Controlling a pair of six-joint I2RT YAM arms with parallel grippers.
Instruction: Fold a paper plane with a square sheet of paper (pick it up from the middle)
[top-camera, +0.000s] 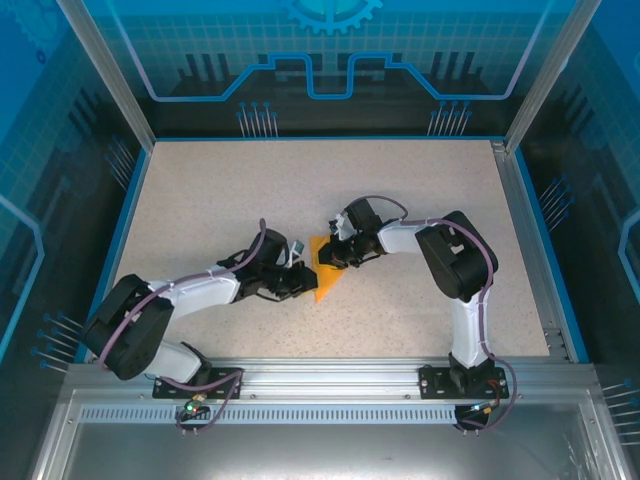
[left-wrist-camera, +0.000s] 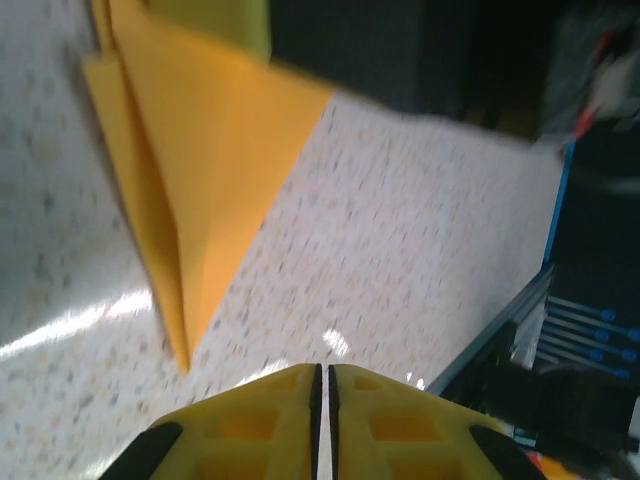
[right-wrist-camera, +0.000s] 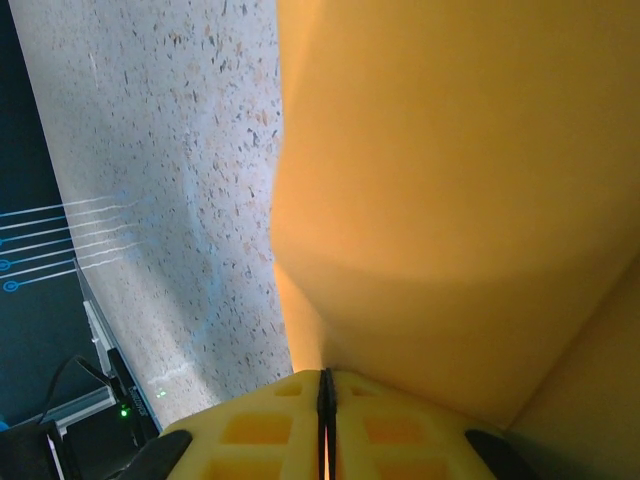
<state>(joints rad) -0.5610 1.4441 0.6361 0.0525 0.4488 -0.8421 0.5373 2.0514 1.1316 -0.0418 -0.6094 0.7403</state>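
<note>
The square sheet of paper (top-camera: 326, 280) is orange-yellow and folded into a pointed triangle with a long crease, its tip toward the near edge. It lies mid-table between both grippers. My right gripper (top-camera: 336, 257) is at the paper's far edge. In the right wrist view the paper (right-wrist-camera: 450, 180) lies under and beside the tips of the nearly shut right gripper (right-wrist-camera: 325, 376), not pinched. My left gripper (top-camera: 302, 283) sits just left of the paper's point. In the left wrist view the paper (left-wrist-camera: 210, 150) lies flat ahead and to the left. The left gripper (left-wrist-camera: 322, 372) is shut, apart from it, with nothing between its jaws.
The speckled table (top-camera: 220, 200) has a blue rim and an aluminium frame rail (top-camera: 330, 372) along the near edge. Upright frame posts (top-camera: 105, 70) stand at the back corners. Both arms reach inward toward the middle and lie close together.
</note>
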